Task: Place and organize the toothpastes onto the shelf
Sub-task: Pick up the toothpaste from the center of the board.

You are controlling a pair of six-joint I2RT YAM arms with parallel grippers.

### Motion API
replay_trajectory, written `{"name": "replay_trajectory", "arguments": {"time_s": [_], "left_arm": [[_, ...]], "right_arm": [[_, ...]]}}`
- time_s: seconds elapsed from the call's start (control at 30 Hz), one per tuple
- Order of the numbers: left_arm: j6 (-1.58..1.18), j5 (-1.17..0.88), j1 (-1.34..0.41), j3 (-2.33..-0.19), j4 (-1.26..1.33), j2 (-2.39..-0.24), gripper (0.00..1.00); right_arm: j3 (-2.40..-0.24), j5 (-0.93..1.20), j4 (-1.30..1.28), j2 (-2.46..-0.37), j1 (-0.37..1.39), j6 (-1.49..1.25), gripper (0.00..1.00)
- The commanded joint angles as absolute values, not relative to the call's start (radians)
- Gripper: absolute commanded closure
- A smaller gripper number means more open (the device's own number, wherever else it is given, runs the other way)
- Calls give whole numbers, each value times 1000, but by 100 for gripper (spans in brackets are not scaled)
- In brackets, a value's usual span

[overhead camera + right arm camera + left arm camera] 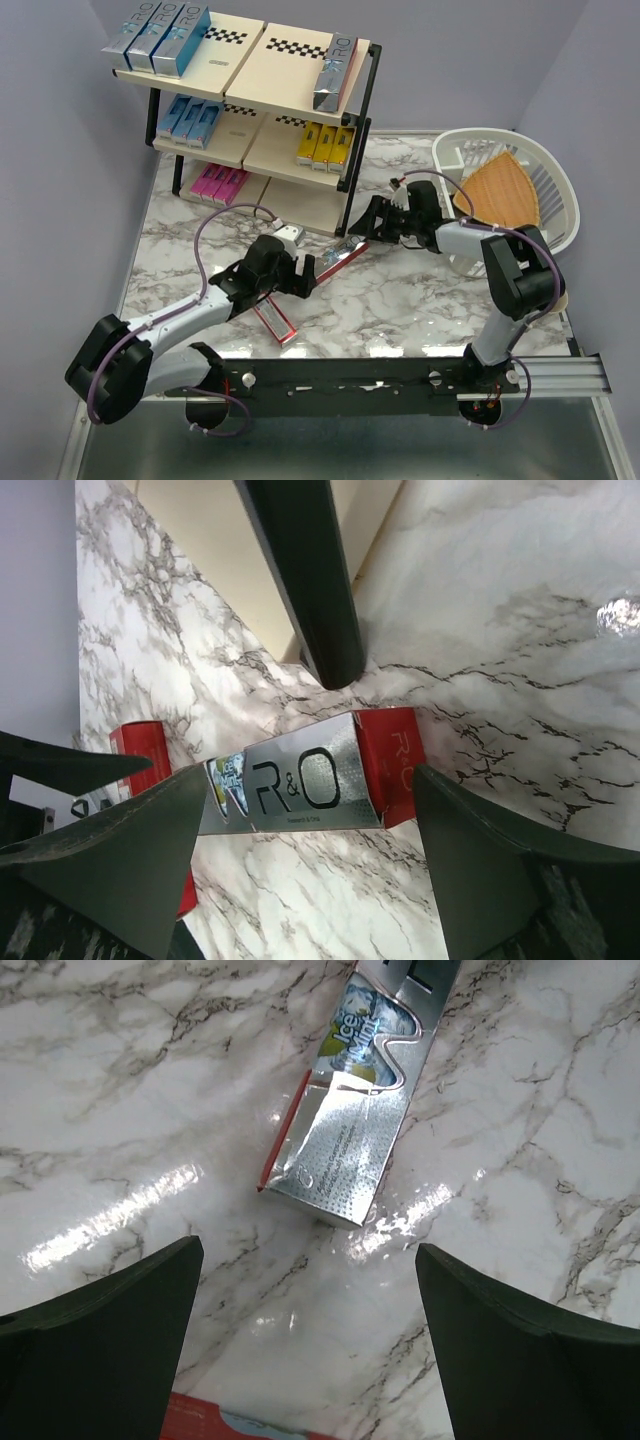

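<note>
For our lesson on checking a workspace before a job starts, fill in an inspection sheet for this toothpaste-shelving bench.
Surface: marble table, glare patches, no spills seen.
Job's things: shelf holds silver boxes on top, blue boxes and yellow boxes in the middle, pink boxes at the bottom. A silver-and-red box and a red box lie on the table.
Clutter: white basket with a wooden wedge board in it.
Hands: left hand open above the table; right hand open over the silver-and-red box.
Cables: purple cables loop along both arms.
Surroundings: plain lilac walls; nothing else seen.
</note>
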State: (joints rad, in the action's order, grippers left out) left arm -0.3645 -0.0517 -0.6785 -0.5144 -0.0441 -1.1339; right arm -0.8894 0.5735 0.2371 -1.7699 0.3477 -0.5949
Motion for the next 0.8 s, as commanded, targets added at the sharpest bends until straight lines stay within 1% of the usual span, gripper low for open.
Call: {"name": "replay_trajectory", "arguments": {"time_s": [0.0, 0.13, 0.3, 0.57, 0.73, 0.77], "left_arm": [[-203, 3, -687, -517, 113, -1156, 1], [-152, -35, -690, -561, 114, -1232, 1], [-126, -28, -704, -646, 71, -1359, 1], [-81, -63, -745, -663, 114, -1445, 1], [-106, -8, -793, -667, 121, -1508, 2], [-109, 29, -811, -673, 115, -1515, 2]], "right_arm": [[-910, 555, 193, -1720, 347, -541, 8], [-908, 549, 176, -1692, 347, -529, 8], [-897, 532, 146, -1652, 347, -506, 8], [-856, 528, 147, -1598, 344, -512, 8], [-847, 523, 149, -1586, 337, -511, 8], [-845, 523, 147, -1588, 337, -509, 8]]}}
